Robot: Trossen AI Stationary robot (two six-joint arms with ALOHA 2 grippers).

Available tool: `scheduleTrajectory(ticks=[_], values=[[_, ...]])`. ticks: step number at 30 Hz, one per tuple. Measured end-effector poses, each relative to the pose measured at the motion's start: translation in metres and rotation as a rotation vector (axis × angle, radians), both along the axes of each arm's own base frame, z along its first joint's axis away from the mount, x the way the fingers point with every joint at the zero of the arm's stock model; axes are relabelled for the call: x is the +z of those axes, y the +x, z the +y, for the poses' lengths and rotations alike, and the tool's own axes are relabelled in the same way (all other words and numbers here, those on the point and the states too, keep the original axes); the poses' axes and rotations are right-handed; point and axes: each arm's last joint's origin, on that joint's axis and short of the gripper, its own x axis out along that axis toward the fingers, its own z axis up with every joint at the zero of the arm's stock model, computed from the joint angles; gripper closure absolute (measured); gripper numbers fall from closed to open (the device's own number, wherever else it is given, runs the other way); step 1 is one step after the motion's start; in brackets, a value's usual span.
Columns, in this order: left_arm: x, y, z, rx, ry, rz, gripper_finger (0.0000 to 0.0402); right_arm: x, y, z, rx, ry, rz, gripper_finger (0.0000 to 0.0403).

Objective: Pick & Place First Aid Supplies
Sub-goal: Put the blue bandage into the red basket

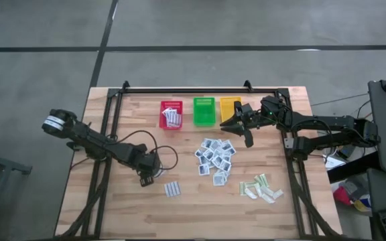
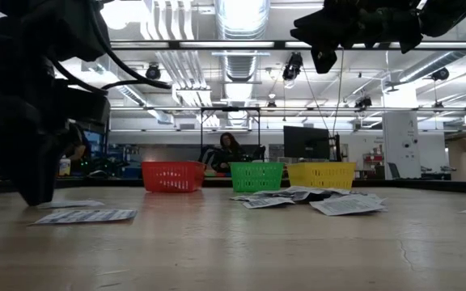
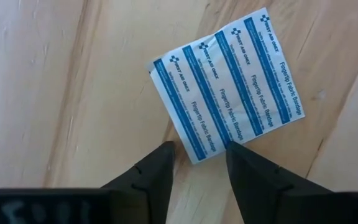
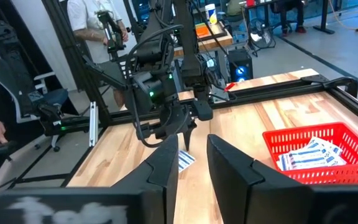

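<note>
Left gripper (image 1: 147, 179) is down low over the table (image 1: 112, 207), fingers (image 3: 157, 177) spread with a clear gap and nothing between them. In the left wrist view the tips sit right at the edge of a little stack of oblong packets (image 3: 229, 84), white with blue stripes and "Fingertip Fabric Bandage" printed on them. Can't tell if the tips actually touch the stack or just hover next to it. From above that same stack (image 1: 172, 189) lies just beside the gripper, toward the front of the table.

Right gripper (image 1: 241, 127) hangs up in the air near the yellow basket (image 1: 230, 107), fingers (image 4: 160, 171) partly apart, and I can't see anything held between them.

Rest of the supplies: a loose pile of small square white-blue packets (image 1: 214, 159) sits in the middle of the table, overlapping each other. Pale green-beige strips (image 1: 260, 187) are scattered well off to the right of the oblong stack, near the front. A few more of the striped oblong packets (image 1: 173, 118) are already in the red basket (image 1: 163, 115), and the right wrist view shows them lying flat in there too (image 4: 306, 155).

Red, green (image 1: 204, 112) and yellow baskets stand in a row at the back, close side by side. In the low view the square pile (image 2: 314, 198) sits in front of the green and yellow ones.
</note>
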Motion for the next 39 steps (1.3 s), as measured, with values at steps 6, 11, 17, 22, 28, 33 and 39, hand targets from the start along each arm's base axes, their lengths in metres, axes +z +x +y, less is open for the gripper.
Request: scheduleTrajectory(ticks=[6, 11, 17, 22, 28, 33, 39], values=[[0.000, 0.000, 0.001, 0.014, 0.016, -0.009, 0.0296, 0.000, 0.000, 0.000, 0.000, 0.000, 0.000, 0.0334], [-0.001, 0.000, 0.001, 0.018, 0.021, -0.011, 0.0330, 0.000, 0.000, 0.000, 0.000, 0.000, 0.000, 0.0332], [0.000, 0.002, 0.001, 0.033, 0.023, -0.031, 0.0375, 0.000, 0.000, 0.000, 0.000, 0.000, 0.000, 0.0322], [0.001, 0.002, 0.001, 0.050, 0.016, -0.043, 0.0398, 0.000, 0.000, 0.000, 0.000, 0.000, 0.000, 0.0317], [0.016, 0.003, 0.000, 0.060, -0.018, -0.101, 0.0401, 0.000, 0.000, 0.000, 0.000, 0.000, 0.000, 0.0320], [0.038, 0.005, 0.001, 0.084, -0.001, -0.192, 0.0401, 0.000, 0.000, 0.000, -0.002, 0.027, 0.004, 0.0330], [0.080, 0.010, 0.004, 0.145, 0.078, -0.394, 0.0401, 0.000, 0.000, 0.000, -0.011, 0.111, 0.018, 0.0334]])
